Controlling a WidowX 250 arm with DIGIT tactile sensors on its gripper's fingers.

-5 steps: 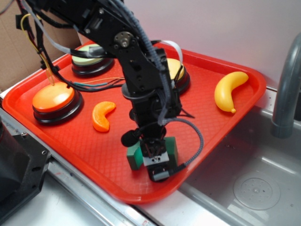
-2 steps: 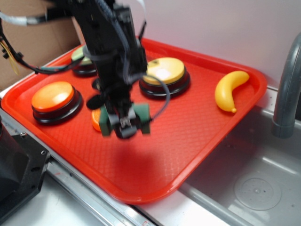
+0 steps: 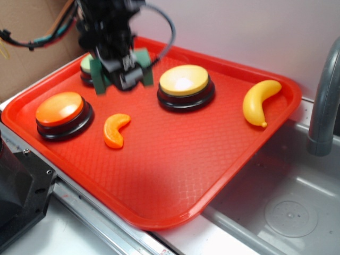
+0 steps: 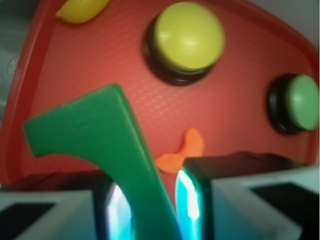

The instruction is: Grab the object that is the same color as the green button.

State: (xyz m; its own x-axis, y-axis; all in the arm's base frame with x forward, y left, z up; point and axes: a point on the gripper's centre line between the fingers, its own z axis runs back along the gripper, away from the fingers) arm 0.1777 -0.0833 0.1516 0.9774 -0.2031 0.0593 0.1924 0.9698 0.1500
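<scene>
The dark green arch block (image 3: 144,74) hangs in the air over the back left of the red tray (image 3: 175,175), held between the jaws of my gripper (image 3: 123,76), which is shut on it. In the wrist view the block (image 4: 100,135) rises between the two fingers (image 4: 200,190). The pale green button (image 3: 85,65) on its black base is mostly hidden behind the gripper in the exterior view. The wrist view shows the green button (image 4: 302,102) at right, well below the block.
On the tray stand an orange-topped button (image 3: 59,109) at left and a yellow-topped button (image 3: 184,81) at the back. An orange wedge slice (image 3: 115,130) lies between them. A yellow banana (image 3: 260,102) lies at the right. A grey faucet (image 3: 325,95) and sink (image 3: 276,212) are right of the tray.
The gripper has lifted the green block from the tray's front and carried it up and back left, short of the green button.
</scene>
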